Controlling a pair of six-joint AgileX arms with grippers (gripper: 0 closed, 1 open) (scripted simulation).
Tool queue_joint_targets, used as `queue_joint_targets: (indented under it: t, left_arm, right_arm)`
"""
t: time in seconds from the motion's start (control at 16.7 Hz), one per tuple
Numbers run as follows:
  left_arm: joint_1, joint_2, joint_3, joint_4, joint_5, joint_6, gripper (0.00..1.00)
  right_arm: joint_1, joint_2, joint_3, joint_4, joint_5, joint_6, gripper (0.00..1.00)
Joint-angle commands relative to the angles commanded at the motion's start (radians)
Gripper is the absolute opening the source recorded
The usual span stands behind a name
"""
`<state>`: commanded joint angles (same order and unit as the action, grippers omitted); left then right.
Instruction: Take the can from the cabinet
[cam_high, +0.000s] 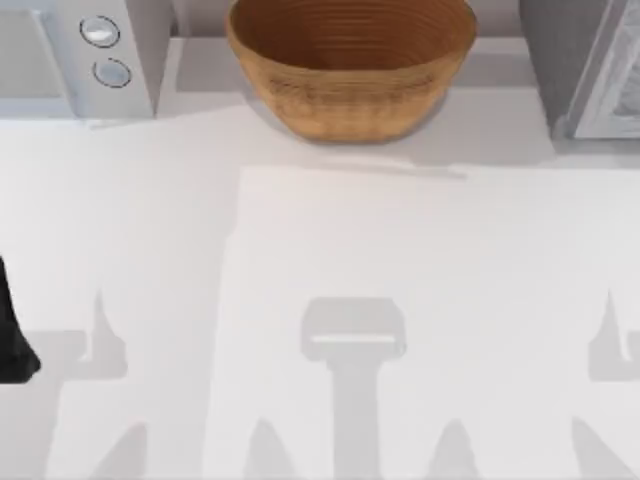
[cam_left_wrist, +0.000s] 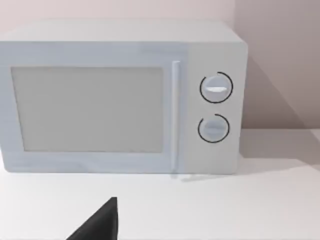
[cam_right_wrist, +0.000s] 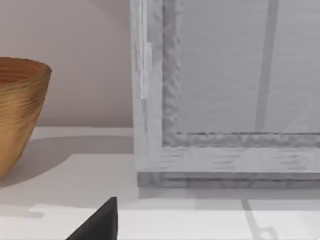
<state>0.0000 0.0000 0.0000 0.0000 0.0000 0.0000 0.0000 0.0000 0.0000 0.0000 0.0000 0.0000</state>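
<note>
The can is out of view. The grey cabinet (cam_high: 592, 70) stands at the table's back right corner, and its framed front (cam_right_wrist: 225, 100) is close ahead in the right wrist view. A black part of my right gripper (cam_right_wrist: 100, 224) pokes in low over the table in front of it. My left gripper (cam_high: 12, 345) hangs at the table's left edge as a dark shape. A black part of it (cam_left_wrist: 100, 224) sits over the table in front of the microwave.
A white microwave (cam_high: 90, 55) with two dials stands at the back left, its door shut (cam_left_wrist: 90, 110). A large wicker bowl (cam_high: 350, 65) sits at the back middle, next to the cabinet (cam_right_wrist: 20, 110). The white tabletop (cam_high: 330, 260) stretches bare in front.
</note>
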Motion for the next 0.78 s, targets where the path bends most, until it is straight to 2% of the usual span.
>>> queue_joint_targets:
  t: [0.18,0.36,0.78]
  left_arm:
    - [0.000,0.000,0.000,0.000,0.000,0.000,1.00]
    - [0.000,0.000,0.000,0.000,0.000,0.000,1.00]
    - [0.000,0.000,0.000,0.000,0.000,0.000,1.00]
  right_arm:
    - [0.001,0.008,0.011,-0.002,0.002,0.000,1.00]
    - [0.010,0.086,0.106,-0.023,0.017,0.001,1.00]
    - [0.068,0.499,0.626,-0.154,0.077,0.006,1.00]
